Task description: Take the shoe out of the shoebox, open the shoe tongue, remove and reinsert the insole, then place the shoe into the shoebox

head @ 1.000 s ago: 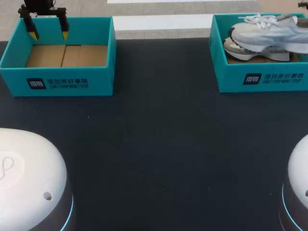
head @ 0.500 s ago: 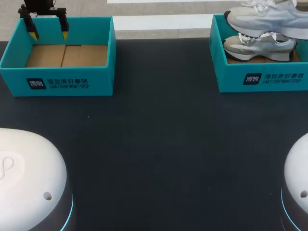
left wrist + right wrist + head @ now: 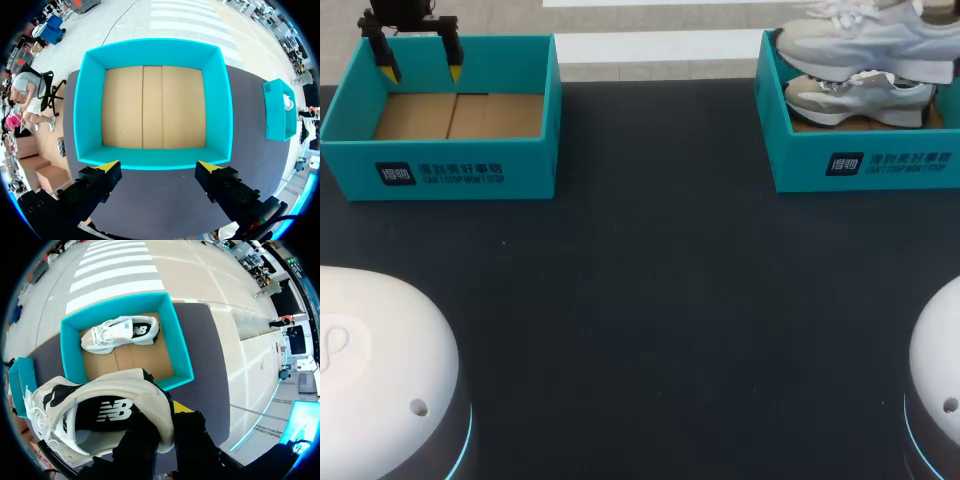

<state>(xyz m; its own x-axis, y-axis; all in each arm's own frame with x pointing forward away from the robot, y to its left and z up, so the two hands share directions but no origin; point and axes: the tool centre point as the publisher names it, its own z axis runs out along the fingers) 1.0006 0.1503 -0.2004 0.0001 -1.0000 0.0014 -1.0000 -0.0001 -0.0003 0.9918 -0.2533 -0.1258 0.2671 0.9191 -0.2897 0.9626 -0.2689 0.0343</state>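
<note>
A white and grey shoe (image 3: 865, 40) hangs above the right teal shoebox (image 3: 865, 165), at the table's far right. In the right wrist view my right gripper (image 3: 169, 417) is shut on the heel collar of this shoe (image 3: 100, 410), well above the box (image 3: 179, 347). A second matching shoe (image 3: 860, 98) stands on its sole inside that box (image 3: 120, 332). My left gripper (image 3: 418, 60) stands open over the back edge of the left teal shoebox (image 3: 440, 170). Nothing is between its fingers (image 3: 107, 167), and that box (image 3: 85, 110) shows only its bare cardboard floor.
The dark tabletop (image 3: 650, 280) stretches between the two boxes. My arms' white bases (image 3: 380, 370) sit at the near left and near right corners.
The right gripper has lifted the shoe up out of the right box and a little to the left. The left arm has not moved.
</note>
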